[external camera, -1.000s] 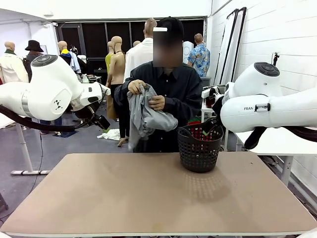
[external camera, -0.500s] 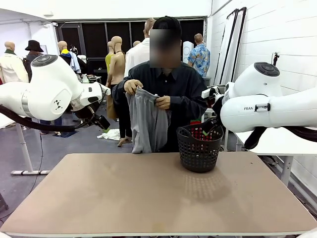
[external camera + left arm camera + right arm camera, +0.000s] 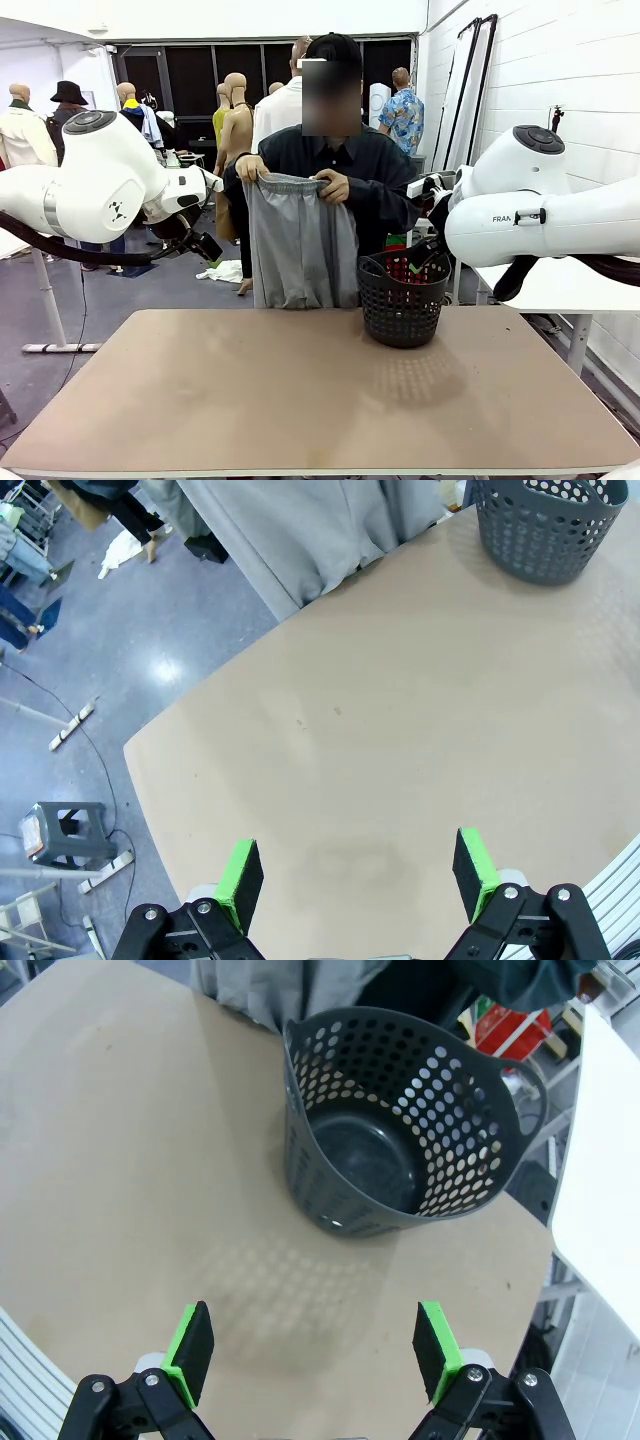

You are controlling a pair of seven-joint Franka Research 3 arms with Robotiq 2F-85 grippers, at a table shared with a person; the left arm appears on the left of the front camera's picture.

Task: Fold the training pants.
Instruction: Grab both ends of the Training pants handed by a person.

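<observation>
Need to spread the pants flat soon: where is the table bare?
The table is bare from its left edge across the middle and along the near edge. Crowded only far right, where the basket stands, with the training pants hanging beside it at the far edge.

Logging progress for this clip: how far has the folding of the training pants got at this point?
Done: no fold yet. In hand: the person holds the training pants up by the waistband, hanging spread out beyond the table edge, left of the basket. Left: laying them down and every fold; the robot's left hand and right hand hover open over the table, holding nothing.
</observation>
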